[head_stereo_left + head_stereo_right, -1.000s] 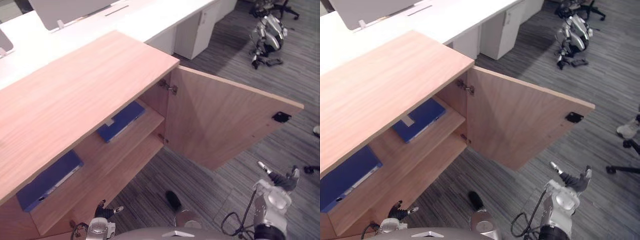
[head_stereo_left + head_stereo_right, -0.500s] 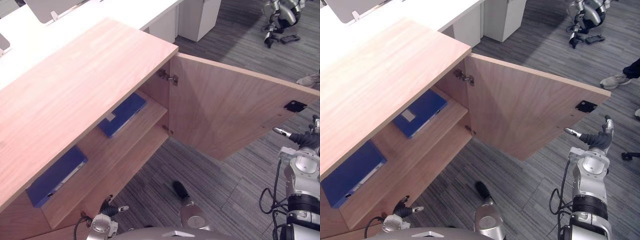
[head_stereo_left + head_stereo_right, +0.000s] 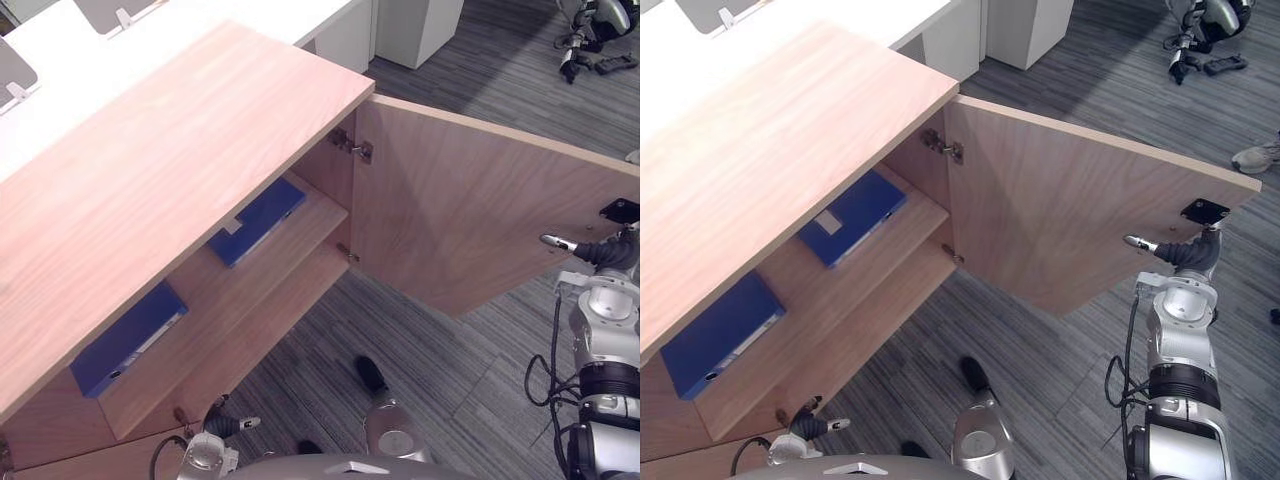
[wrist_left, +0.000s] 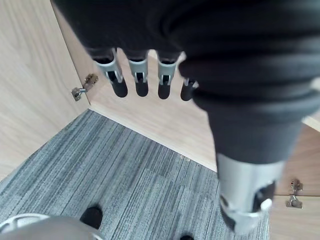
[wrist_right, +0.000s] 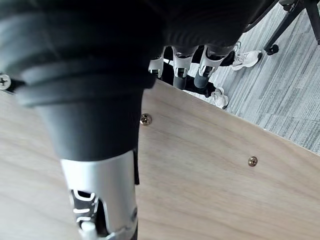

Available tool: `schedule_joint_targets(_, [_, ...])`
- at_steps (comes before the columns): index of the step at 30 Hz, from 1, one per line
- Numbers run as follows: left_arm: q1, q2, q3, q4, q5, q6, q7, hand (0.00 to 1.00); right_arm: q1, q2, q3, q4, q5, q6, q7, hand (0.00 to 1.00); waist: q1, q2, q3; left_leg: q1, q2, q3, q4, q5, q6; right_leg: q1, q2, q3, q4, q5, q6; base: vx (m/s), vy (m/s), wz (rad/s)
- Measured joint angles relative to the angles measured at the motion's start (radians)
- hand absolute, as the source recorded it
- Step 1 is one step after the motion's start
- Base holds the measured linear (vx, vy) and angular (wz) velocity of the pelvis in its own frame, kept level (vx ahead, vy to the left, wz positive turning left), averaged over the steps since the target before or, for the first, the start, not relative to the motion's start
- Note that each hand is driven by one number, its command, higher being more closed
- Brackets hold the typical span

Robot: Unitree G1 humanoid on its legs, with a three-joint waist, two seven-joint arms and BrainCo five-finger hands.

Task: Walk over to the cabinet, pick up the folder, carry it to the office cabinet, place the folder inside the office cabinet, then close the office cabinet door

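The wooden office cabinet (image 3: 170, 150) stands with its door (image 3: 470, 220) swung wide open. Two blue folders lie flat on its upper shelf, one near the hinge side (image 3: 258, 220) and one further left (image 3: 130, 340). My right hand (image 3: 1185, 255) is open at the door's free edge, just below the black latch (image 3: 1205, 211). In the right wrist view its straight fingers (image 5: 187, 65) reach past that edge and the thumb (image 5: 100, 190) lies over the door's inner face. My left hand (image 3: 215, 428) hangs low in front of the cabinet's bottom, open and empty, with its fingers (image 4: 135, 82) straight.
White desks (image 3: 250, 15) run behind the cabinet, with a white drawer unit (image 3: 420, 25) beneath. Another robot (image 3: 600, 20) lies on the grey carpet at the far right. A person's shoe (image 3: 1255, 157) shows beyond the door, and shoes (image 5: 245, 57) by a chair base.
The camera has shifted. My right hand rose from low by my side to the door's free edge beside the latch. The left hand stayed low. The folders have not moved.
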Motion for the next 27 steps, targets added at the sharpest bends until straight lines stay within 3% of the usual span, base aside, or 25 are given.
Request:
schedule_joint_targets(7, [0.006,0.0,0.002,-0.001,0.008,0.001,0.001,0.0,0.028,0.038,-0.034,-0.096,0.001,-0.001,-0.015,0.0,0.0,-0.008,0.005,-0.001,-0.003,-0.012,0.0,0.009,-0.001,-0.003,-0.013,-0.036,-0.007,-0.009,-0.015,-0.07,-0.073,0.05])
schedule_joint_targets(14, [0.004,-0.001,0.031,-0.001,0.039,0.015,0.001,0.0,0.198,0.237,-0.088,-0.393,0.008,-0.013,-0.02,0.0,-0.012,-0.015,-0.001,0.005,0.01,-0.012,0.0,0.01,-0.002,0.001,0.006,-0.031,-0.004,0.006,-0.007,0.01,-0.069,-0.07])
schedule_joint_targets(17, [0.002,0.002,0.049,0.001,0.048,0.021,0.011,0.0,0.315,0.36,-0.062,-0.52,0.019,-0.03,-0.018,0.0,-0.021,-0.038,-0.013,0.008,0.015,-0.012,0.001,0.01,-0.004,0.002,0.013,-0.026,-0.001,0.011,-0.01,-0.02,-0.081,-0.08])
schedule_joint_targets(21, [0.003,0.0,0.046,0.002,0.059,0.036,0.013,0.0,0.487,0.496,0.032,-0.656,0.029,-0.052,-0.007,0.0,-0.022,-0.089,-0.038,0.009,0.014,-0.001,0.007,0.011,-0.005,-0.004,0.019,-0.004,-0.006,0.019,-0.018,-0.07,-0.082,-0.12])
schedule_joint_targets(27, [-0.009,-0.002,0.041,0.001,0.072,0.043,0.019,0.0,0.689,0.57,0.174,-0.8,0.029,-0.062,0.045,0.0,-0.021,-0.113,-0.051,0.005,0.016,0.002,0.04,-0.001,-0.003,0.005,0.01,0.001,-0.005,0.028,-0.039,-0.08,-0.071,-0.04])
